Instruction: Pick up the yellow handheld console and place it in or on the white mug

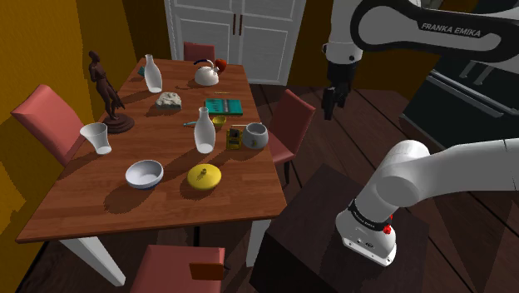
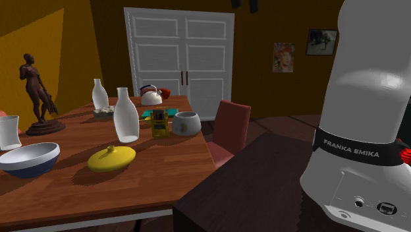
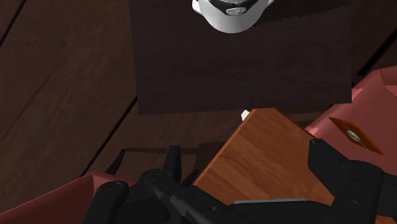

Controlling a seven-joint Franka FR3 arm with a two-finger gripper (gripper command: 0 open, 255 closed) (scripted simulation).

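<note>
The yellow handheld console (image 1: 235,138) (image 2: 159,123) stands upright on the wooden table (image 1: 100,200), near the edge at the shoulder view's right. It is close beside the white mug (image 1: 256,135) (image 2: 186,122), on the side away from that edge. My black gripper (image 1: 330,106) hangs high over the floor, off the table past that same edge and above a red chair (image 1: 290,123). In the wrist view the gripper (image 3: 245,167) is open, its fingers (image 3: 172,164) apart with nothing between them, above a table corner (image 3: 267,153).
Two white bottle vases (image 1: 204,131), a white bowl (image 1: 144,174), a yellow lidded dish (image 1: 204,176), a kettle (image 1: 206,75), a green book (image 1: 224,106), a tilted cup (image 1: 96,137) and a dark statue (image 1: 108,93) share the table. Red chairs surround it. The dark stand (image 1: 333,241) is at lower right.
</note>
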